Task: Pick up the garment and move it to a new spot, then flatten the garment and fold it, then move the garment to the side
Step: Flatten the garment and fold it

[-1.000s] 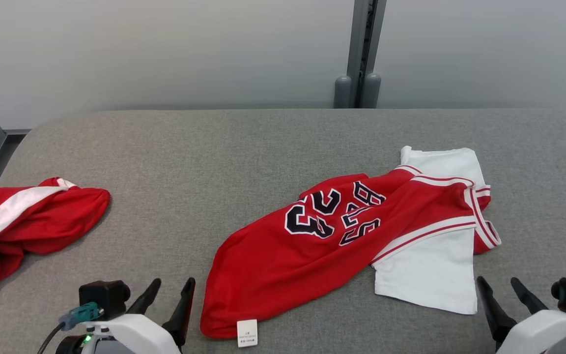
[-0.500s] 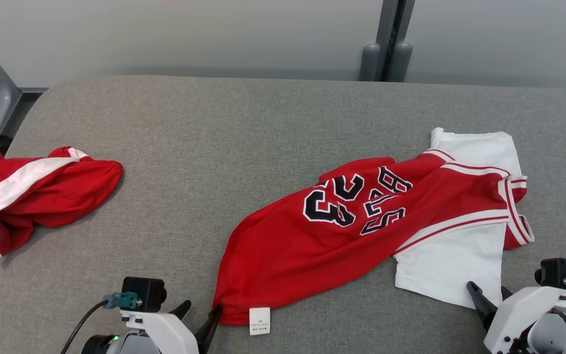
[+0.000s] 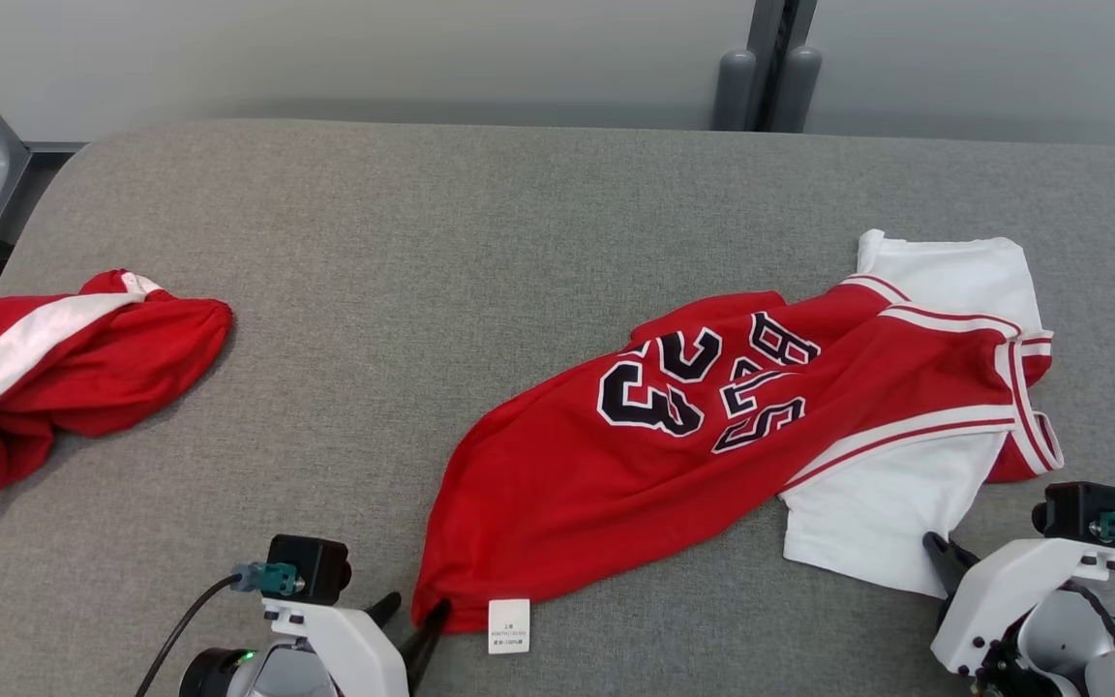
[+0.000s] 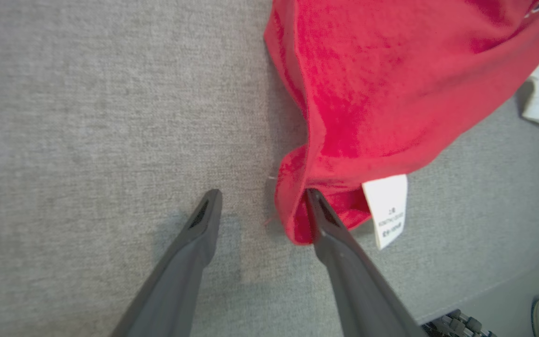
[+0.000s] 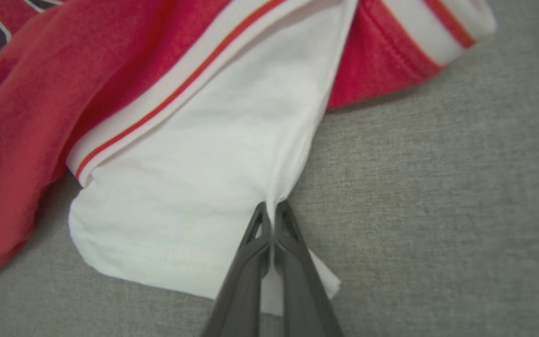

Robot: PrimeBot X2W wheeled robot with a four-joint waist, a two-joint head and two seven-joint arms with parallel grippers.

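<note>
Bright, even, diffuse light falls from overhead. On the grey fabric-covered counter (image 3: 519, 242) the red-and-white basketball jersey (image 3: 616, 484) casts a thin, soft shadow along its near edges, and the head view is sharp. In the left wrist view the dark fingers (image 4: 194, 243) of the left gripper (image 4: 261, 194) throw a faint shadow, and the red cloth looks soft. In the right wrist view the white cloth is nearly washed out; the red at the left edge is blurred.
</note>
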